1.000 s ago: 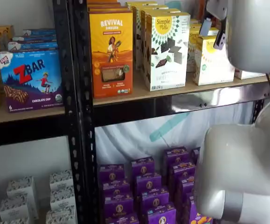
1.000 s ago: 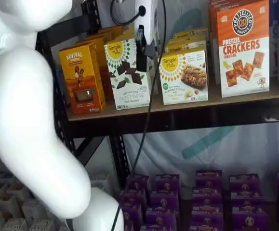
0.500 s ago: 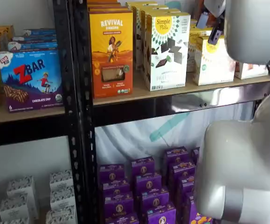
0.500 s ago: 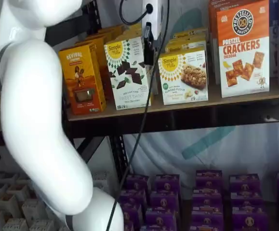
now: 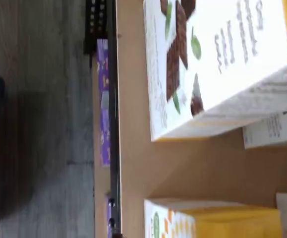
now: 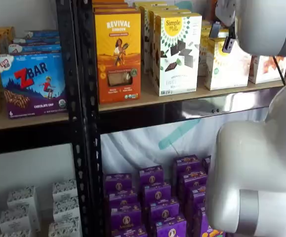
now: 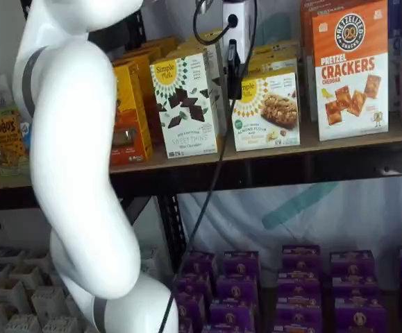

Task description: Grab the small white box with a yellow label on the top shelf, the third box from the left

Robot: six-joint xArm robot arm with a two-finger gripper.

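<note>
Hovering at the small white box (image 7: 266, 111), the end effector (image 7: 234, 80) hangs at about ten o'clock of its face, likely lining up a grasp; the gripper is open. That box stands on the top shelf (image 7: 339, 142), beside the taller sunburst box (image 7: 185, 104). The wrist view shows the bare gap between them.

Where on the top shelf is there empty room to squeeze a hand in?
Bare board shows on the top shelf between the Simple Mills Sweet Thins box and the small white box, where the gripper hangs. A narrower slot lies between that box and the pretzel crackers box. The Revival box and Sweet Thins stand close together.
</note>
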